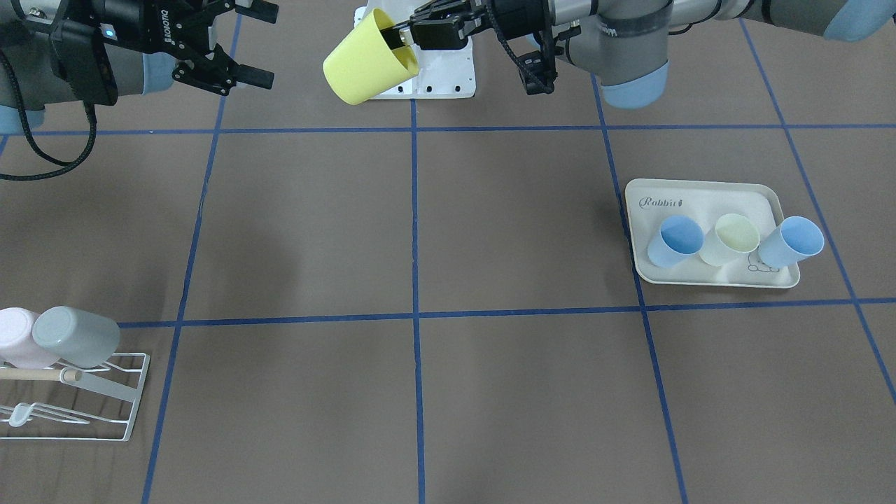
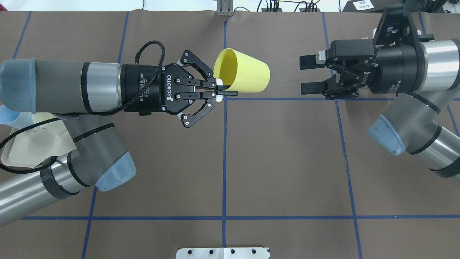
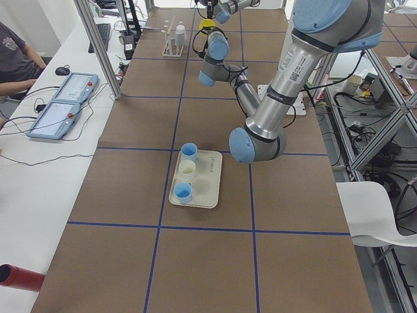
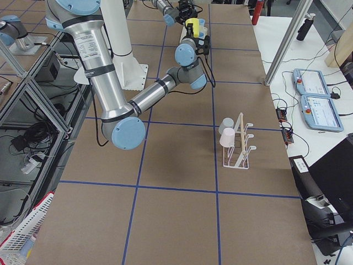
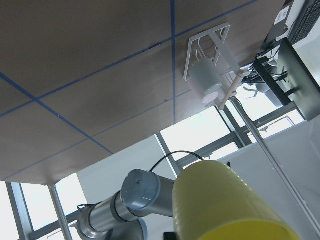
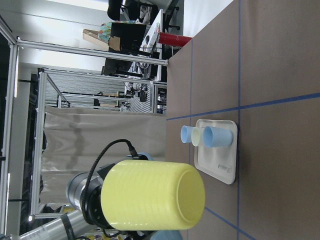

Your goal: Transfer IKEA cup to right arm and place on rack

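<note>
Pinching one wall of the yellow IKEA cup (image 2: 248,75) at its rim, one finger inside the mouth and one outside, the left gripper (image 2: 224,90) holds it in the air above the table's middle. The cup lies on its side, mouth toward the left arm and closed base toward the right. Across a clear gap, the right gripper (image 2: 308,75) faces that base with jaws spread and empty. We judge the hand-over to be the step in hand. To do it well, the right jaws should come straight in along the cup's axis and straddle the narrower base end. The left pinch should let go only once that hold is firm. We read the cup as smooth, glossy plastic, a thin-walled tapered cone that can slip or flex under a hard squeeze, so a moderate grip well onto the body seems wise. Off to the robot's right waits the rack (image 1: 138,397), thin white wire with a pale wooden rod, already carrying a grey-green cup (image 1: 77,336) and a pink cup (image 1: 17,338).
</note>
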Controlling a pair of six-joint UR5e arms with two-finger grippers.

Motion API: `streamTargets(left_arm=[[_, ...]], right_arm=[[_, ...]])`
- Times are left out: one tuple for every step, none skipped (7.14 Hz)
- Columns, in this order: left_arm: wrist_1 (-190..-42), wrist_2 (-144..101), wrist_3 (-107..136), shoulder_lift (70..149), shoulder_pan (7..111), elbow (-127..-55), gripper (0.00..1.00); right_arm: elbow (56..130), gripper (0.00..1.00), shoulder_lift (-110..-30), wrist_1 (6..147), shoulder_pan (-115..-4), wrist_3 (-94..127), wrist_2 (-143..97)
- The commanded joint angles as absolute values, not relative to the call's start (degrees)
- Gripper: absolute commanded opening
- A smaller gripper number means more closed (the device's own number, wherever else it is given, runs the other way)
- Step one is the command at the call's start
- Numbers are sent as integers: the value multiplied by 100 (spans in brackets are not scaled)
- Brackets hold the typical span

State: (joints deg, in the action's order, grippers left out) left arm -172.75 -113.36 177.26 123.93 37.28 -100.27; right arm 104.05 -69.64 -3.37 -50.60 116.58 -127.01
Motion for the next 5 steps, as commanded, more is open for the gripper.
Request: streamTargets(left_arm=[[-17745, -10901, 18402, 12357, 3735, -10019, 0], [-17745, -10881, 18561, 12357, 3735, -10150, 0], [-17745, -10881, 18719, 12366, 3735, -10256, 0], [-17736, -10872, 18773, 12384, 3718, -10326, 0], [-17728, -10872, 18791, 12366, 3709, -10327, 0]], right_arm=[[10397, 97, -6961, -746, -4686, 12023, -11982], [10397, 98, -6952, -747, -4537, 12050, -11718], [10406, 98, -6943, -764, -4431, 12059, -11472], [10398, 98, -6943, -782, -4334, 12059, -11278], [10397, 98, -6882, -791, -4237, 12067, -11094]])
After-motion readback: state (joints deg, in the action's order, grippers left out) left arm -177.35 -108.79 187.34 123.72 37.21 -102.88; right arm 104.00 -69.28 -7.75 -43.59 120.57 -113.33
